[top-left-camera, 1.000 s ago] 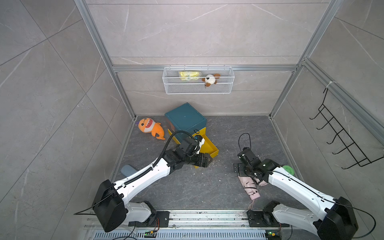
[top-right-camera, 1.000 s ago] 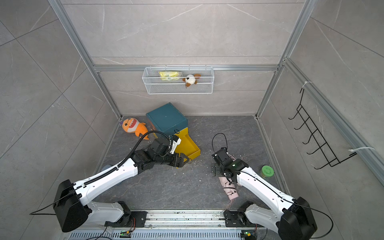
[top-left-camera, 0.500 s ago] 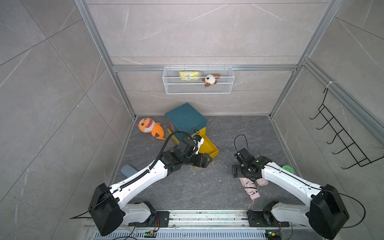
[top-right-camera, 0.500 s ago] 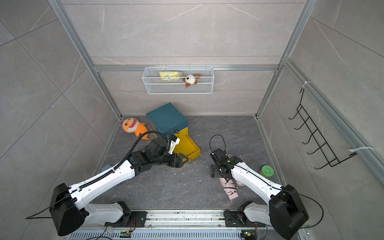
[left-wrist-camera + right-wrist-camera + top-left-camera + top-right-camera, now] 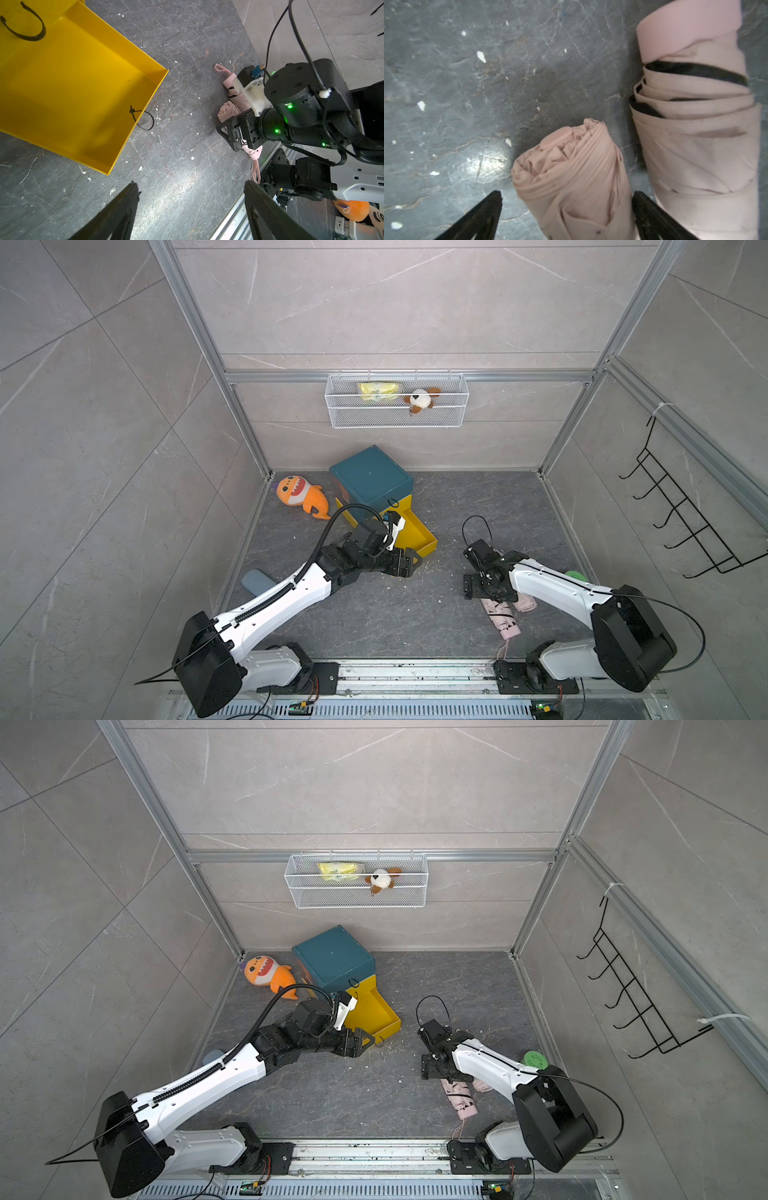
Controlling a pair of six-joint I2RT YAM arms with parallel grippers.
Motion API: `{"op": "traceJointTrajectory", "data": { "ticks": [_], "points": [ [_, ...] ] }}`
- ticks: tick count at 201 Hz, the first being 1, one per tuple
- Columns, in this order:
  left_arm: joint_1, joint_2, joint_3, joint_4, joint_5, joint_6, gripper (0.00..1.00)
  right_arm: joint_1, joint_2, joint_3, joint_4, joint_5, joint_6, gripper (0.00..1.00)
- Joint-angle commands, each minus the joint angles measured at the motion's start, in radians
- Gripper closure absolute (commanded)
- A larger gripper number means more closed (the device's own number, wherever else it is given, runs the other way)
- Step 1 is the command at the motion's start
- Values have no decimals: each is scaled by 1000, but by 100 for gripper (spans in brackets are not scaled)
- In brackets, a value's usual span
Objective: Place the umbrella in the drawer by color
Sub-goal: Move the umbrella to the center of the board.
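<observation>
The pink umbrella lies folded on the dark grey table, on my right side and near the front rail. Its capped tip points away from the rail and its thin strap points toward it. My right tool is low over the tip end, with the fingers spread wide, one on each side of the roll. It pinches nothing, and I cannot tell if a finger touches the fabric. Just beside lies a second pink umbrella, with black showing between its folds. Well apart from both, more to the middle of the table, the yellow drawer stands pulled out of the teal cabinet, and a black loop hangs at its front wall. My left tool hangs just beside the front corner of the drawer, its fingers also spread and holding nothing. Further out, an orange plush shark lies by the left wall, and a white wire basket hangs on the back wall.
</observation>
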Motion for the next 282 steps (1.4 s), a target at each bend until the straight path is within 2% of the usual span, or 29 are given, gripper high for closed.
{"op": "traceJointTrajectory", "data": {
  "ticks": [1, 46, 104, 139, 180, 195, 228, 257, 282],
  "points": [
    [8, -33, -2, 35, 6, 27, 17, -7, 40, 3, 30, -10, 14, 0],
    [12, -44, -10, 39, 8, 22, 17, -9, 51, 1, 48, -31, 2, 3],
    [15, -45, -12, 40, 11, 17, 17, -8, 79, 24, 90, -64, -35, 27],
    [16, -40, -7, 39, 11, 13, 17, -8, 134, 114, 119, -58, -68, 49],
    [16, -39, -10, 30, 1, 15, 17, -18, 236, 265, 146, -79, -109, 60],
    [16, -36, -12, 28, -3, 13, 17, -21, 288, 312, 161, -96, -116, 59],
    [19, -29, -8, 12, -12, 14, 17, -25, 394, 375, 184, -128, -123, 50],
    [21, -28, 0, 0, -15, 13, 17, -26, 426, 385, 189, -116, -132, 30],
    [22, -17, 11, 1, -13, 9, 17, -26, 430, 380, 193, -100, -144, 22]
  ]
}}
